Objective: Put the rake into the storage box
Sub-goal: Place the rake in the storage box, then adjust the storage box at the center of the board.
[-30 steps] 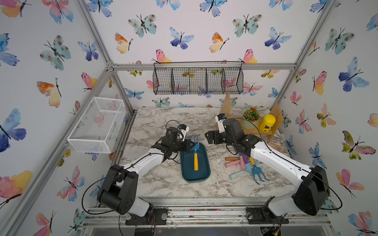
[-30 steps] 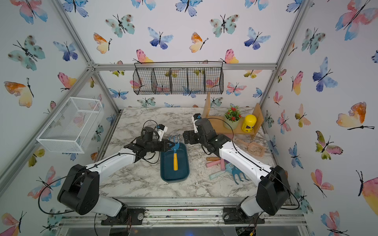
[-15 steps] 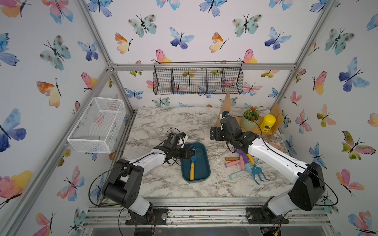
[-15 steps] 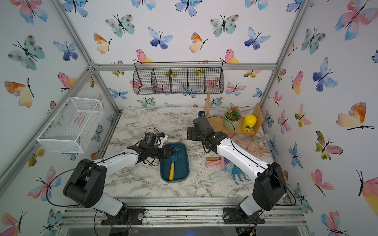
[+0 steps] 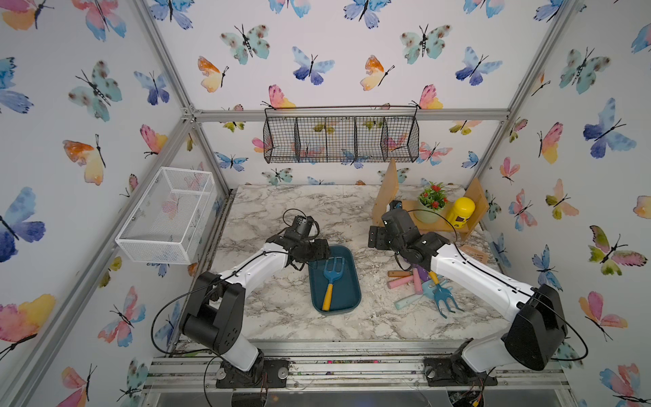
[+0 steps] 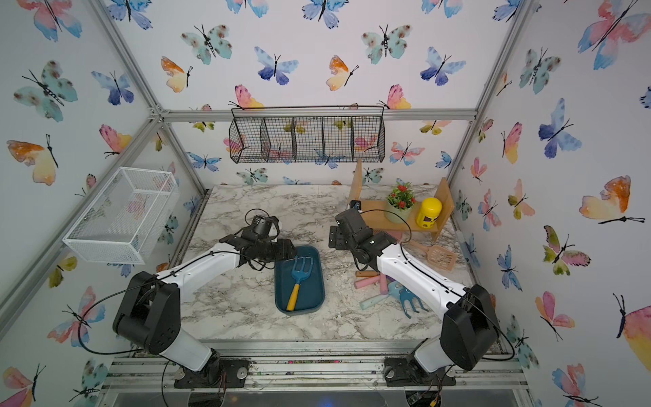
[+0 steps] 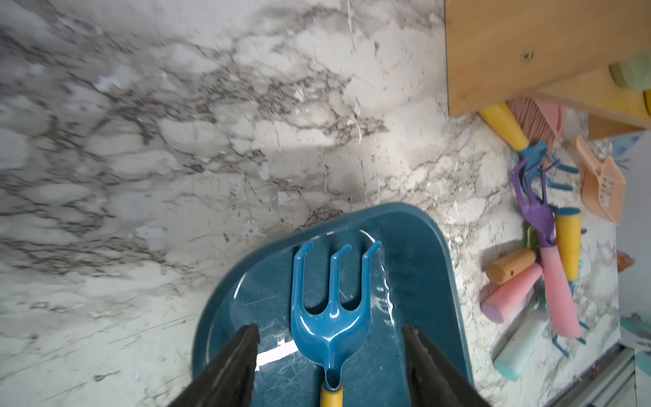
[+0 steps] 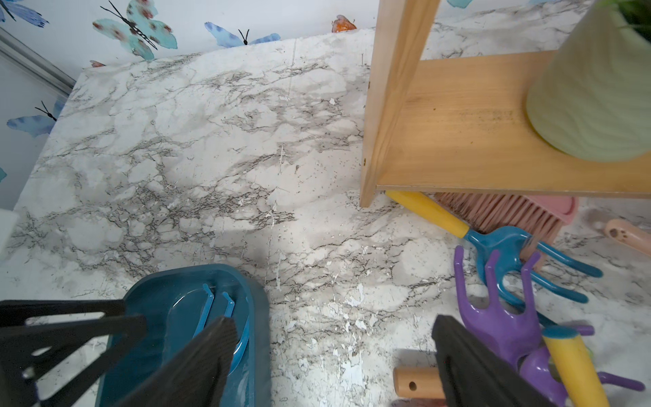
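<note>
rake: lies flat in the storage box, centre of both top views, long axis along the box, tines toward the upper edge, yellow handle toward the lower. left gripper: parted astride the head, holding nothing. right gripper: wide open, empty.

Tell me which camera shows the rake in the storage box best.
The top views: both show the whole rake, tines to yellow handle, lying in the storage box. The left wrist view shows the tines close up but hardly any handle; the right wrist view only tine tips.
</note>
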Tool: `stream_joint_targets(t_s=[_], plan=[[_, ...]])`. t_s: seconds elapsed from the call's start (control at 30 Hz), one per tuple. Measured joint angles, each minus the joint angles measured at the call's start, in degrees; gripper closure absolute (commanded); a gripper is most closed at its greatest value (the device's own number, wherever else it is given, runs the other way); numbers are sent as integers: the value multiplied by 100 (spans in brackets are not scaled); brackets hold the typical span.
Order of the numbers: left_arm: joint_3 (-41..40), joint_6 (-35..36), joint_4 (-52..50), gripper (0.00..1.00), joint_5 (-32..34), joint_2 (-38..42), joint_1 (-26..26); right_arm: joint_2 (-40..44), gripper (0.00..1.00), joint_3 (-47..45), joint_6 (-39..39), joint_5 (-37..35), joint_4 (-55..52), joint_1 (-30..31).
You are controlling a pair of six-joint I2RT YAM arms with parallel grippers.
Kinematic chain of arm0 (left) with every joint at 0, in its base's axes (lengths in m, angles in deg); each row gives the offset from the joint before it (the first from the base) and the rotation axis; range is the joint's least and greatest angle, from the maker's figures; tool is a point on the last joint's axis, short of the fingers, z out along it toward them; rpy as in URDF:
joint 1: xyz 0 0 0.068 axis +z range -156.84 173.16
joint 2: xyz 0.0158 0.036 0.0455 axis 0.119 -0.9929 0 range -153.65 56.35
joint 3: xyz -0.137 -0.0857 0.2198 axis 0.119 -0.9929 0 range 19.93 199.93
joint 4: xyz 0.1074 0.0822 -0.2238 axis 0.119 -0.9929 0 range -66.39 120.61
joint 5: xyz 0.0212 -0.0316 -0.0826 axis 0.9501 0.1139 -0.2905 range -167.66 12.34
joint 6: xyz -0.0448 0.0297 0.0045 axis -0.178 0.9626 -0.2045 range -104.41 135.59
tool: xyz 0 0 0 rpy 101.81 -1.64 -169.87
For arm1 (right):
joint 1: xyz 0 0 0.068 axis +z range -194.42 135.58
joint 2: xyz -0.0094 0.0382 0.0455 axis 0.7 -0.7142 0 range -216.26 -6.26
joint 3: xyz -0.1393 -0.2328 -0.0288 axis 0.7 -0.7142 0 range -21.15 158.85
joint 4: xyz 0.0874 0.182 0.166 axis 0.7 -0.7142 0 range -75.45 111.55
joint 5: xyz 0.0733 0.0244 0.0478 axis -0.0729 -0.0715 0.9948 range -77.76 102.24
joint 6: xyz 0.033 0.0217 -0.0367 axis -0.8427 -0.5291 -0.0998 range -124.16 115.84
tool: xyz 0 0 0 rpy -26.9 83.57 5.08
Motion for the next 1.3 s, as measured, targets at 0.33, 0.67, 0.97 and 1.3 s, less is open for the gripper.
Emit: stream_joint_targets(t_s=[0.33, 0.67, 0.97, 1.3], plan=[[127, -155, -1051, 32, 1488, 153, 0, -125, 8, 0, 9, -31, -4, 0], [111, 72, -1239, 84, 1255, -933, 0, -317, 14, 26, 103, -28, 0, 0], [1185, 402, -1464, 85, 1421, -1655, 2, -345, 17, 61, 114, -33, 35, 0], [2406, 636, -1641, 50, 1731, -2243, 129, -378, 14, -398, -435, -455, -468, -50]])
